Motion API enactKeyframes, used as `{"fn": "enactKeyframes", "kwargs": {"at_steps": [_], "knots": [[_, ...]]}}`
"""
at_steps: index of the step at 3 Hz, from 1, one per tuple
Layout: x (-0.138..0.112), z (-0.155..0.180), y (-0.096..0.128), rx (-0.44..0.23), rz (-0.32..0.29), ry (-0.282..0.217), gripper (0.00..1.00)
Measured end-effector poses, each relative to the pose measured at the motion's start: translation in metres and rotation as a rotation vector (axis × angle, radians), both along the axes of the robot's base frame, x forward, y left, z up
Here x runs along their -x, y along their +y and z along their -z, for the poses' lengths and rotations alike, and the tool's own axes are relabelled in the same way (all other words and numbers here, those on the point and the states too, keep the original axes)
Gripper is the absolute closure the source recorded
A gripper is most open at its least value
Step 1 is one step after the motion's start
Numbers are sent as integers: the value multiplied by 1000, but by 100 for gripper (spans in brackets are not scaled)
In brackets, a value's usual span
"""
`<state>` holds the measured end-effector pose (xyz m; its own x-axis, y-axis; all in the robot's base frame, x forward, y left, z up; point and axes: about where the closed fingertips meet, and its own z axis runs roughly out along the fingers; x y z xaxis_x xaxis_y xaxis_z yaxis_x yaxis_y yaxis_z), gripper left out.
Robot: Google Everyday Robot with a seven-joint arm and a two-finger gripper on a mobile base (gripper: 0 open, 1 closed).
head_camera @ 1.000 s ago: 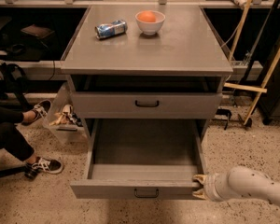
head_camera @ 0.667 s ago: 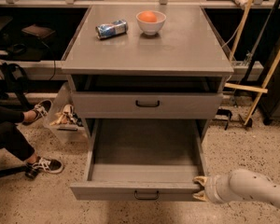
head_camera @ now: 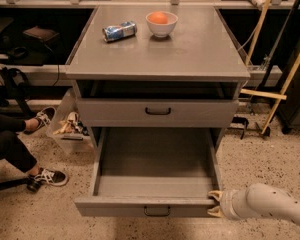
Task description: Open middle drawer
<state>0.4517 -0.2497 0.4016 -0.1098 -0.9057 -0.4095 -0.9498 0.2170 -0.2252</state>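
Middle drawer (head_camera: 155, 169) looks fully out; gripper (head_camera: 214, 204) below tabletop (head_camera: 190, 49) front-right corner, fingers (head_camera: 216, 194) closed, holding the drawer's edge. Next, likely: back away clear.

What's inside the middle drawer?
Only bare grey floor shows inside the middle drawer; its rear, under the drawer above, is shadowed. The tool sits at its front right corner.

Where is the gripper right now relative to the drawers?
The gripper is at the lower right of the camera view, at the front right corner of the pulled-out middle drawer, below the closed drawer.
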Motion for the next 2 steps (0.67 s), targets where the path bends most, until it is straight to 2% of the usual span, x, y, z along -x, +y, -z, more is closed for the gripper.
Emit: {"fn": "enactKeyframes", "kwargs": {"at_steps": [1, 2], "knots": [[0, -1, 1, 0, 0, 0, 100], [0, -1, 1, 0, 0, 0, 80]]}}
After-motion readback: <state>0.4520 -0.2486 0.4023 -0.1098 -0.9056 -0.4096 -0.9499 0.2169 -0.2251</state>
